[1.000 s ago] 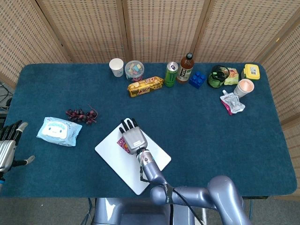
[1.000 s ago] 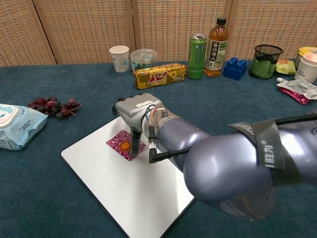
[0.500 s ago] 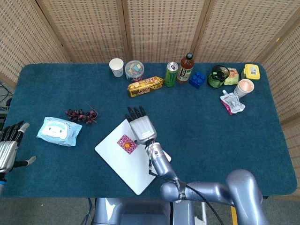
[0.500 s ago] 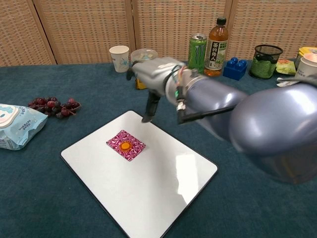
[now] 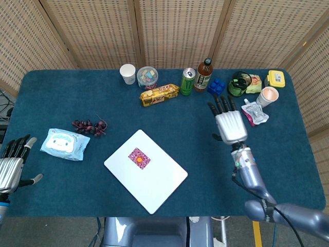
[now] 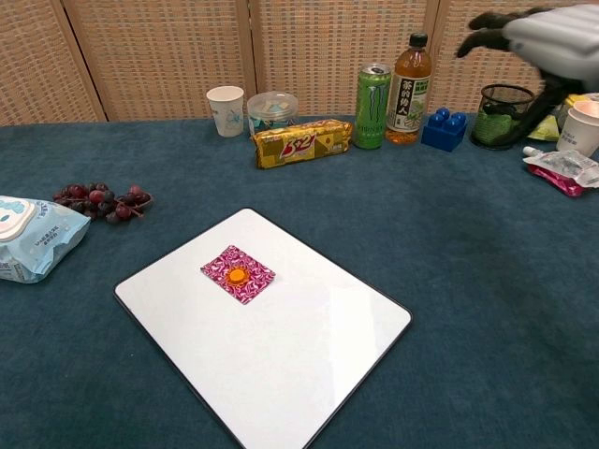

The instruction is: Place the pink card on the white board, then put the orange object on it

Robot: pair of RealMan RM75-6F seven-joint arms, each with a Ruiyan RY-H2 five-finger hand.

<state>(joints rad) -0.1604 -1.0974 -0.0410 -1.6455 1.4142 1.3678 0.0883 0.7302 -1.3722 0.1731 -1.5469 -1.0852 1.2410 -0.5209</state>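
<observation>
Chest view: one pink card, one orange object.

My right hand looks motion-blurred and cut by the chest view's edge, and my left hand is partly cropped in the head view.

You face woven rattan folding screen with wooden frames, closing off rear and both sides. Before you, rectangular table under dark teal felt cloth. Grey floor below near edge. Even, soft lighting.
</observation>
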